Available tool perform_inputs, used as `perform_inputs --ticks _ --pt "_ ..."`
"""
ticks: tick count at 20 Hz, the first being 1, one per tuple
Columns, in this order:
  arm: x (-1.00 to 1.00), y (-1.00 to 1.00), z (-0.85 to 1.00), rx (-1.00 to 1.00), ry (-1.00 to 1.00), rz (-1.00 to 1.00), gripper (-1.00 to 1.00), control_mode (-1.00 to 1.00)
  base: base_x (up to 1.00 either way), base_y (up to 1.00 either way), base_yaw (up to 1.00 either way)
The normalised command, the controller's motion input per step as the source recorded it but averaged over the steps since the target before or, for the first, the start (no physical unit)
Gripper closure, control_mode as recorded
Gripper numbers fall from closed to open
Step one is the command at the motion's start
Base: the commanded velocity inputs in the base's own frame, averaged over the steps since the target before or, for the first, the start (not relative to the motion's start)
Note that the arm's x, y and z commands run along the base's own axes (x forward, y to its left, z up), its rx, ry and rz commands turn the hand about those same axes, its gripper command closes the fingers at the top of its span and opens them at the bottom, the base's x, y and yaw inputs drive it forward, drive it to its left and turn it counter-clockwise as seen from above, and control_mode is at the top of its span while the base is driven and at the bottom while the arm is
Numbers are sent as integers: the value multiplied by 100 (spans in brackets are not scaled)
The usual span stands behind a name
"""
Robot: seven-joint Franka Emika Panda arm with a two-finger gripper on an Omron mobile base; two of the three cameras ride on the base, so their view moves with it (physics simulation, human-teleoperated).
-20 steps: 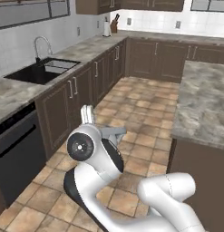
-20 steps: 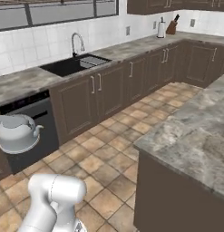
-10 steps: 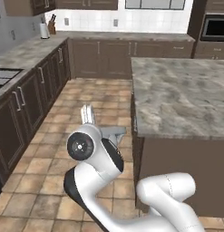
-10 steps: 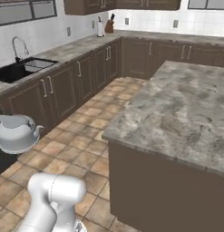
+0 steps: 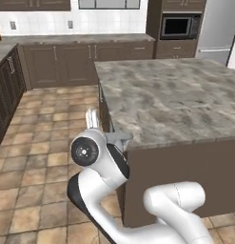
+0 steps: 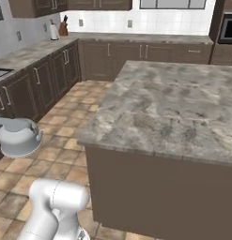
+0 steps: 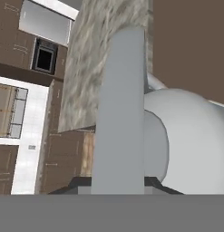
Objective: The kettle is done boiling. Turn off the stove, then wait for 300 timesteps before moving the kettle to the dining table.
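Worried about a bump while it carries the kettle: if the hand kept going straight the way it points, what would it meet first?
Probably the dining table: past the kettle and its handle, held in the hand, the hand view shows the marble top's edge and dark brown side. Depth is unclear.

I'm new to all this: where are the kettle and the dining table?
kettle (image 6: 18,138), right base view, on its rounded body.
dining table (image 5: 185,100), left base view, on its bare marble top.
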Motion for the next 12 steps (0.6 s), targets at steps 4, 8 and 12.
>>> perform_inputs --ticks 4,8,12 --pt "0 0 0 0 0 0 100 100 60 22 -27" --pt "0 0 0 0 0 0 100 100 59 21 -26" --pt "0 0 0 0 0 0 100 100 55 23 -26"
